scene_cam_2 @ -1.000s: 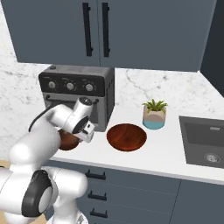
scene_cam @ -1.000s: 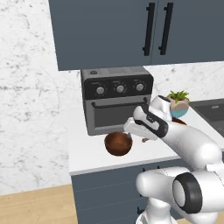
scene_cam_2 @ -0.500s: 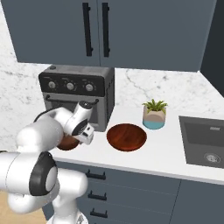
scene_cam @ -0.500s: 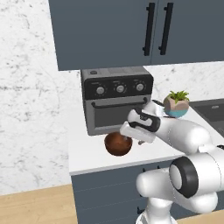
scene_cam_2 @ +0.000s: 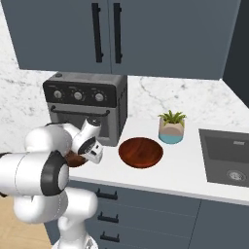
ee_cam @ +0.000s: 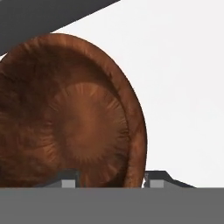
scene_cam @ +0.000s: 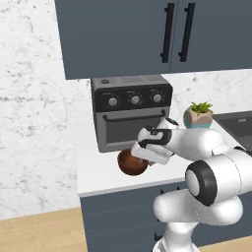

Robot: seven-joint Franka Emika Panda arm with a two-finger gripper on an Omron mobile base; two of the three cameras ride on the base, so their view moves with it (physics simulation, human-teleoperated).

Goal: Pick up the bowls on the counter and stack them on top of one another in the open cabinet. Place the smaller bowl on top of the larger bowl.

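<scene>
Wooden and deep, the small bowl (scene_cam: 132, 163) sits on the counter (scene_cam: 98, 179) just before the oven (scene_cam: 130, 110). At its right rim the tool (ee_cam: 112, 178) straddles the wall, one fingertip (ee_cam: 68, 181) inside, one outside; whether it pinches yet is unclear. Farther right of the oven lies the wide bowl (scene_cam_2: 140, 152), then the plant (scene_cam_2: 171, 127).

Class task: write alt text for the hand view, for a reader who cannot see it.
A glossy reddish-brown smaller bowl seen from above on the white counter, its right rim between the pincer tips. A dark appliance edge crosses the top left.
</scene>
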